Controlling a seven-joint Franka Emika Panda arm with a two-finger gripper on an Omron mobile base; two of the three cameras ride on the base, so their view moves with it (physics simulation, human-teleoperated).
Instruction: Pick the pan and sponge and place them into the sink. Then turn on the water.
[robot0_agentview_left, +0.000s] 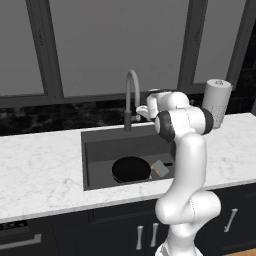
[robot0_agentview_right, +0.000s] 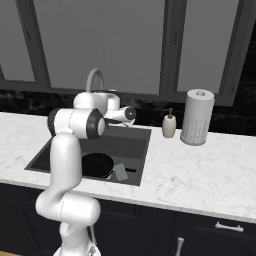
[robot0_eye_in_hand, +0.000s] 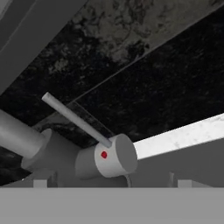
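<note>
1. Dark marbled backsplash and grey window frames fill the background beyond my hand, with a strip of white marble counter running under them
2. My gripper is spread wide and holds nothing; the hand view looks straight at the faucet's base, where a short grey cylinder with a red dot carries a thin grey lever slanting up and away
3. From the base views my wrist sits just beside the tall arched grey faucet, at the back edge of the large dark grey rectangular sink
4. Down in the basin lies the round, shallow black frying pan, and the small grey-topped, yellow-based sponge rests touching or just beside its right rim, by the handle. I judge both placements done
5. No blue stream falls from the spout, so the water is not yet on; the lever is what remains
6. Further out stand a beige soap dispenser and a white paper towel roll on the counter to the right
7. Risks, as I judge them: open fingers could slide past the slim lever and miss it, or push it the wrong way; a wide elbow swing could clip the dispenser
</note>
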